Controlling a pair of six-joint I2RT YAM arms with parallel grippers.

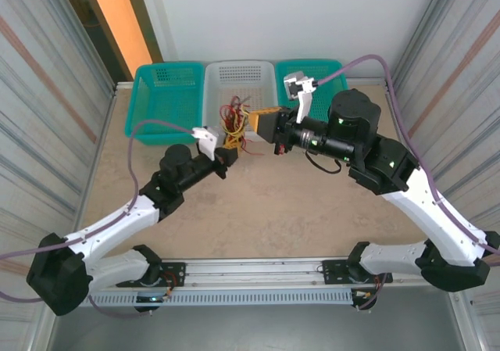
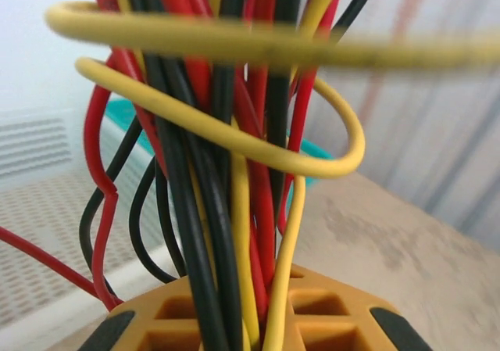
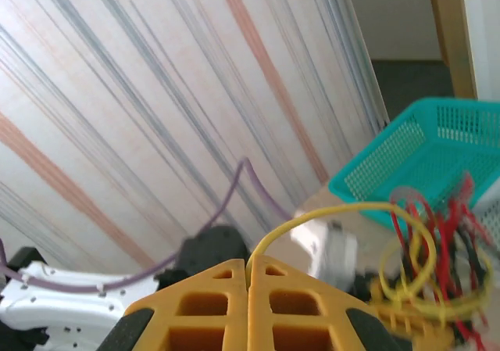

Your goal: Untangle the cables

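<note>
Where the two arms meet near the far edge of the table (image 1: 258,218), just in front of the white basket (image 1: 258,73), the entries are as follows.

Item 1, left gripper (image 2: 250,320): clamped on the cables (image 2: 226,179), a bundle of red, yellow and black wires that passes between its orange fingers (image 2: 328,320) and rises straight up from the tips. Long axis of the bundle: crosswise to the fingers, standing upward from them. One yellow strand loops crosswise round the upright strands.

Item 2, right gripper (image 3: 251,281): fingers pressed together, with a single yellow wire (image 3: 336,208) pinched in the seam. From the tips the wire arcs up and over into the bundle. The bundle lies ahead of this gripper, on its left, and just beside it in the top view.

Governing relation: the grippers face each other along a line roughly parallel to the table's far edge. The bundle sits between them, nearer the left gripper, which holds it.

Judgement: drawing the yellow wire free calls for the right gripper to travel toward the table's right edge, away from the left and crosswise to the bundle's axis.

Risk, as a judgement: the yellow loop round the bundle may cinch rather than slip.
</note>
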